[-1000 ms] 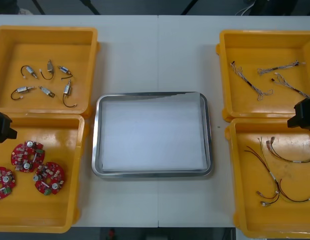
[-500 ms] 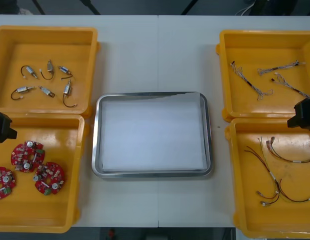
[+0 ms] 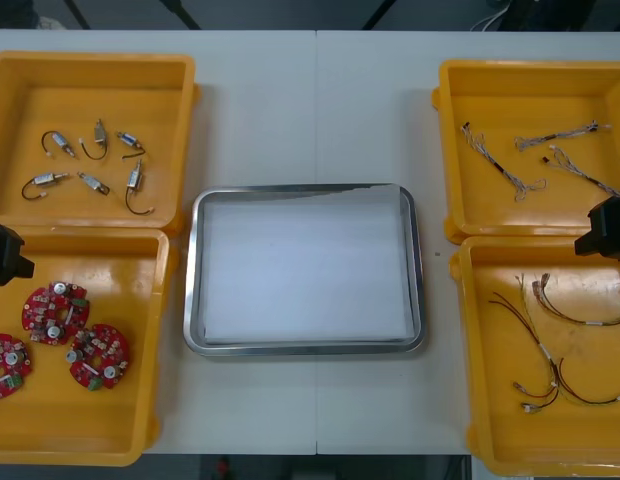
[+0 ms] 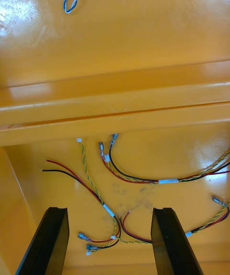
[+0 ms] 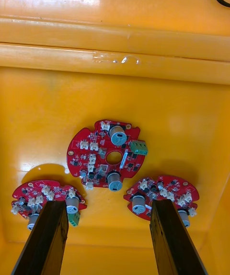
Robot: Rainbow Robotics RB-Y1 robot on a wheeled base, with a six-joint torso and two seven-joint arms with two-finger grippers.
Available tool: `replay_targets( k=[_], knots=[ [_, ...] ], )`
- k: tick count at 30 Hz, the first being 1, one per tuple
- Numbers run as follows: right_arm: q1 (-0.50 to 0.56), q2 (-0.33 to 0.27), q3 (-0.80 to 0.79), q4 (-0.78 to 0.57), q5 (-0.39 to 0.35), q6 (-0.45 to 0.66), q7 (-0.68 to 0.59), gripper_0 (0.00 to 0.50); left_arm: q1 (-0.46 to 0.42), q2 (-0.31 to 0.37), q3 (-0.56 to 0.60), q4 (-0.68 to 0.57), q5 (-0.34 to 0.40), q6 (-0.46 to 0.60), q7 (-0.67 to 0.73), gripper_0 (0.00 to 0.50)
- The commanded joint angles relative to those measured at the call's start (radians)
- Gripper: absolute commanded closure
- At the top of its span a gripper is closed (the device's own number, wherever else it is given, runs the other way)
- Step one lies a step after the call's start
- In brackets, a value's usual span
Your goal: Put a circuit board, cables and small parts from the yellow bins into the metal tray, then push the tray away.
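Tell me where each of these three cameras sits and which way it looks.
Front view: above the arms, looking steeply down at table, tray and yellow bins; left arm and right arm at its side edges.
Left wrist view: on the left wrist, facing the circuit boards in their bin; left fingers open.
Right wrist view: on the right wrist, facing the cables; right fingers open.
Shared: front and left wrist views show the boards.

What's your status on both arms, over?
Left gripper open over circuit boards, near left bin. Right gripper open over red and yellow cables, near right bin. Tray bare, nothing blocking.
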Motion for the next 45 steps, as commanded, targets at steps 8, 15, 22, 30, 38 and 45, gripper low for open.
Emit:
replay_targets(
  k=[8, 15, 22, 30, 38, 45],
  knots=[
    [0.011, -0.041, -0.033, -0.004, 0.007, -0.004, 0.019, 0.0, 0.013, 0.022, 0.026, -0.015, -0.01, -0.008, 0.019, 0.0],
    [0.011, -0.041, -0.033, -0.004, 0.007, -0.004, 0.019, 0.0, 0.013, 0.022, 0.026, -0.015, -0.01, -0.008, 0.019, 0.0],
    [0.011, -0.041, -0.033, -0.004, 0.007, -0.004, 0.019, 0.0, 0.013, 0.022, 0.026, -0.015, -0.01, -0.008, 0.019, 0.0],
    [0.011, -0.041, -0.033, -0.004, 0.007, -0.004, 0.019, 0.0, 0.013, 0.022, 0.026, -0.015, -0.01, -0.008, 0.019, 0.0],
    [0.045, -0.055, -0.007, 0.002, 0.001, -0.01, 0.025, 0.0, 0.013, 0.022, 0.026, -0.015, -0.01, -0.008, 0.019, 0.0],
    [0.056, -0.108, -0.003, -0.004, -0.045, -0.024, 0.106, 0.0, 0.044, 0.007, 0.013, -0.012, 0.001, 0.152, -0.074, 0.0]
  ],
)
